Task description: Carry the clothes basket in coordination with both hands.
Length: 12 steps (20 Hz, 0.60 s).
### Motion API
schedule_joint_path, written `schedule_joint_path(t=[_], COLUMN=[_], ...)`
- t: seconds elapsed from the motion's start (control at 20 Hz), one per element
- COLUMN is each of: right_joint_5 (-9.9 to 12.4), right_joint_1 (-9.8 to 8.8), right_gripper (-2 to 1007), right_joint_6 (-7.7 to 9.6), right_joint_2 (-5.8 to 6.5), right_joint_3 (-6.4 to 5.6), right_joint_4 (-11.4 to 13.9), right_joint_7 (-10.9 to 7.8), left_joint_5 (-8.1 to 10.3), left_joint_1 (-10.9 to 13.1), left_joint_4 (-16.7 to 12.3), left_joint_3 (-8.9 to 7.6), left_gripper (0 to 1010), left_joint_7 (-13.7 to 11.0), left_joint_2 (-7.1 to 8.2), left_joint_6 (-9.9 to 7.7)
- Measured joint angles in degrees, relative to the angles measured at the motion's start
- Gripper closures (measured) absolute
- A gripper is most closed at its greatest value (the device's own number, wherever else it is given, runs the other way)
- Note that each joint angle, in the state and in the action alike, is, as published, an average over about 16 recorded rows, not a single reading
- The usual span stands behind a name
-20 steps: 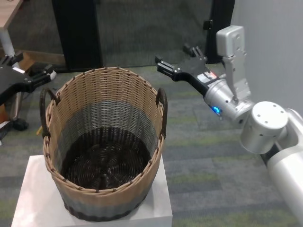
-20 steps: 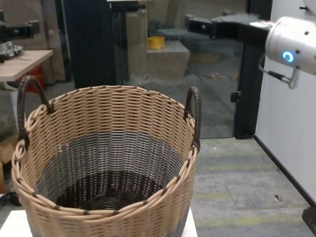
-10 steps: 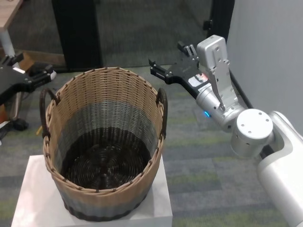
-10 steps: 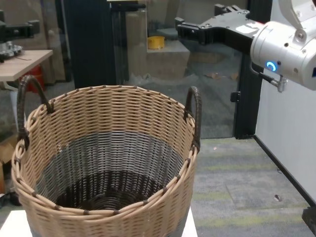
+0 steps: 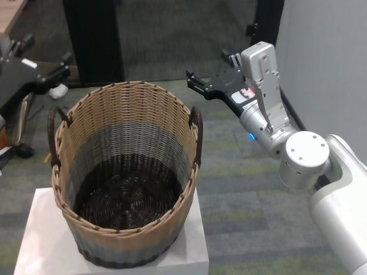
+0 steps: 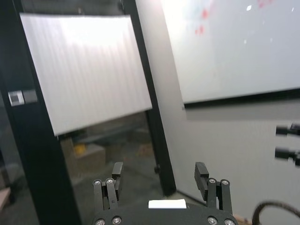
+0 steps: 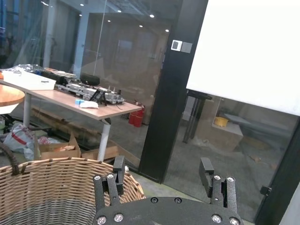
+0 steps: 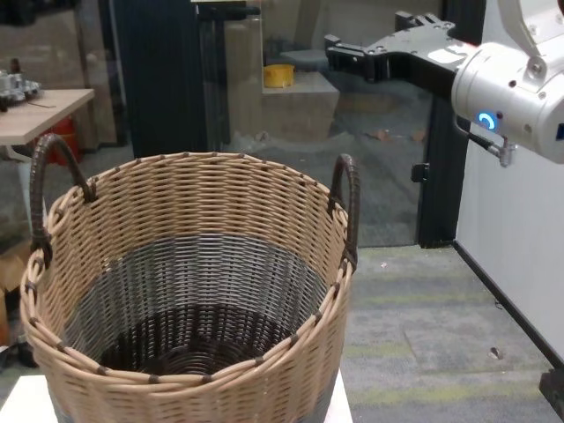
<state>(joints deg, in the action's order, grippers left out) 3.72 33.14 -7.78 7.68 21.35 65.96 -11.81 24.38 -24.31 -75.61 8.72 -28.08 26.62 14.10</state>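
The clothes basket (image 5: 129, 166) stands upright and empty on a white pedestal (image 5: 195, 246), with tan upper, grey band and dark bottom. Its dark loop handles sit at the left (image 5: 53, 129) and right (image 5: 196, 129) of the rim. My right gripper (image 5: 207, 70) is open and empty, hovering above and behind the right handle, clear of it. It also shows in the chest view (image 8: 370, 35) above the basket (image 8: 194, 291). My left gripper (image 5: 49, 50) is open and empty, above and behind the left handle. The right wrist view shows open fingers (image 7: 118, 165) over the basket rim (image 7: 56, 187).
A black door frame (image 5: 92, 40) stands behind the basket. A grey wall (image 5: 321, 63) is close on the right. A wooden desk (image 8: 40, 110) stands at the back left. Carpeted floor surrounds the pedestal.
My left gripper has risen and moved back, leaving the chest view. My right gripper swung toward the basket, then drew slightly back to the right. The basket has not moved.
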Motion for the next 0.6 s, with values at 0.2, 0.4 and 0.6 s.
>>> schedule_joint_path(t=[0.2, 0.4, 0.6], right_joint_5=[-0.4, -0.61, -0.67], right_joint_1=[0.24, 0.46, 0.52], right_gripper=[5, 5, 5], right_joint_6=[-0.17, -0.32, -0.4], right_joint_2=[-0.41, -0.71, -0.83], right_joint_3=[-0.57, -0.95, -1.15], right_joint_4=[-0.7, -1.15, -1.25], right_joint_7=[0.13, 0.11, 0.02], left_joint_5=[-0.28, -0.63, -0.7], left_joint_1=[-0.47, -0.6, -0.42], left_joint_4=[0.61, 0.74, 0.45], left_joint_3=[-0.12, -0.11, -0.03], left_gripper=[8, 8, 8], left_joint_7=[-0.6, -0.9, -1.16], left_joint_2=[-1.35, -2.04, -2.12], left_joint_6=[2.55, 3.38, 2.95])
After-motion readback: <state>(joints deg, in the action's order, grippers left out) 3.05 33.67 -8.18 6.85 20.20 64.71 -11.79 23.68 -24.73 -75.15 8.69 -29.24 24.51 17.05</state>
